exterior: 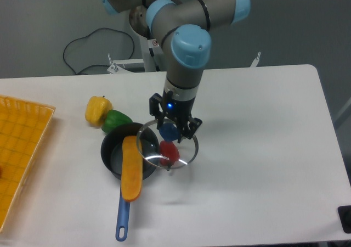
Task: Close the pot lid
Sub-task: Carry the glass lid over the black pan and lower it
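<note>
Pincer [169,130] atop lid [166,150] knob

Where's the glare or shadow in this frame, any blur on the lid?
Fixed camera: white glare arcs on the lid glass near its front rim; faint soft shadow on the table below it; gripper and pot look sharp, lighting even.

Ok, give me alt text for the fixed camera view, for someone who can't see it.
A robot arm's gripper holds a glass lid by its blue knob, carried above the table, overlapping the right edge of a black pot and a red pepper. A long orange vegetable lies across the pot; yellow and green peppers sit behind it.
</note>
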